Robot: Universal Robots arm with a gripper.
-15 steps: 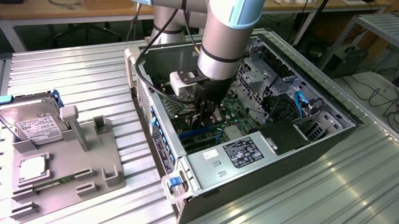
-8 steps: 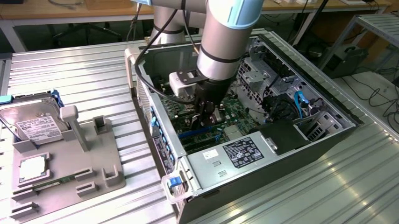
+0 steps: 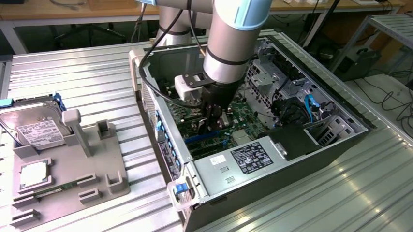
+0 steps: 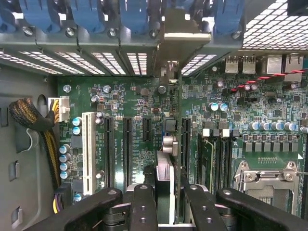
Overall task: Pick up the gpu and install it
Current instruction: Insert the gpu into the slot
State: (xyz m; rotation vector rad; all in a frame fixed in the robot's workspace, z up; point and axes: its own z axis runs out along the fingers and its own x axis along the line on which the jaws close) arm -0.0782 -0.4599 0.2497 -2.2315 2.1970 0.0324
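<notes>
- End effector [image 4: 163, 204] clamped on the gpu [image 4: 164, 159], edge-on above the motherboard [image 4: 134, 103].
- Best kept vertical, bracket aligned with the rear opening, pressed evenly.

Green motherboard [image 4: 144, 103], blue slot clips [image 4: 86, 14], black fingers [image 4: 144, 207].

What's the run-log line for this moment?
gripper: shut on gpu | place: inside open PC case, over motherboard slots | gpu bracket at rear slot openings | hard drive: on fixture tray

The arm [image 3: 226, 43] reached steeply down, wrist vertical. Its gripper [image 4: 166, 192] pointed straight down, black fingers [image 4: 142, 207] closed narrowly on something thin.
</notes>
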